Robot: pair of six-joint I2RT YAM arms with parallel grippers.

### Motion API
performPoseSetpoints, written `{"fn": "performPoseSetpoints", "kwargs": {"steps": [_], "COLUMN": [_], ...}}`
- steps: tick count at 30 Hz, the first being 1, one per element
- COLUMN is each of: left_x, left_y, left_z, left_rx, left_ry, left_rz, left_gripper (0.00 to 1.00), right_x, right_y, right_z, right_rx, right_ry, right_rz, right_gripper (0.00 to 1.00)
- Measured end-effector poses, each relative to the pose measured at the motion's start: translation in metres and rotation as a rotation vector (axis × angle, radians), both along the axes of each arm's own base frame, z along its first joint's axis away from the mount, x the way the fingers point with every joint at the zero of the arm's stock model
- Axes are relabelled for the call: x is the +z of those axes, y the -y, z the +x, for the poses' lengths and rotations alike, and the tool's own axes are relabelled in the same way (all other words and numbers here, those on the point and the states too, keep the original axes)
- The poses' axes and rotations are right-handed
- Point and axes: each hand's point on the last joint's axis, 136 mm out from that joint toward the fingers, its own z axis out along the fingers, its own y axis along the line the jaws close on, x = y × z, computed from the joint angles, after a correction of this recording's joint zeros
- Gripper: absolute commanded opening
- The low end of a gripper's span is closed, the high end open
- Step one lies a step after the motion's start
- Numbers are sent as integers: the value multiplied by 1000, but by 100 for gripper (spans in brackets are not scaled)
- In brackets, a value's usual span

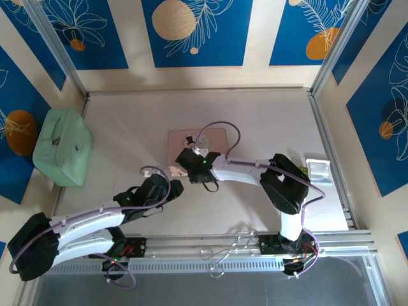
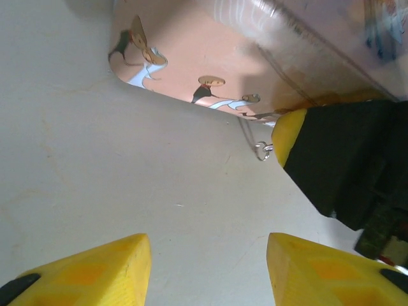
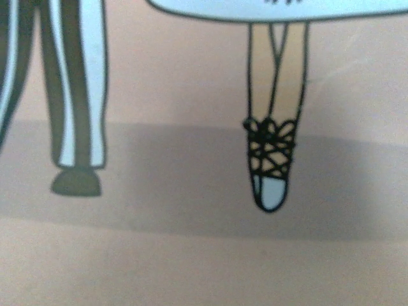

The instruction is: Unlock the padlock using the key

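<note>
Left pincer spread above bare tabletop, nothing between its yellow fingers.
Just beyond it, a small silvery ring juts from a yellow fingertip of the right pincer, at the near edge of the pink picture box. The right pincer is mostly closed; I cannot tell where the padlock lies. Farther off, a green case sits at the tabletop's left edge.

my left arm and right arm, white shells, chunky black joints, lilac cables looping off both, green lights, yellow wedge fingers on my left gripper
</note>
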Motion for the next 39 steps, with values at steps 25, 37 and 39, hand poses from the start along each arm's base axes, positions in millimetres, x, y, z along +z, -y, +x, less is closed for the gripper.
{"fn": "performPoseSetpoints", "kwargs": {"steps": [25, 37, 39], "left_x": [-19, -26, -22], "left_y": [60, 51, 58], "left_z": [25, -3, -3], "left_rx": [-94, -170, -197], "left_ry": [141, 186, 204], "left_rz": [-167, -172, -170], "left_gripper": [44, 44, 45], "right_x": [-12, -7, -7], "right_y": [14, 1, 1], "right_z": [-13, -7, -7], "right_rx": [-1, 6, 5], "right_ry": [-336, -355, -361], "right_rz": [109, 200, 208], "right_gripper": [11, 11, 11]}}
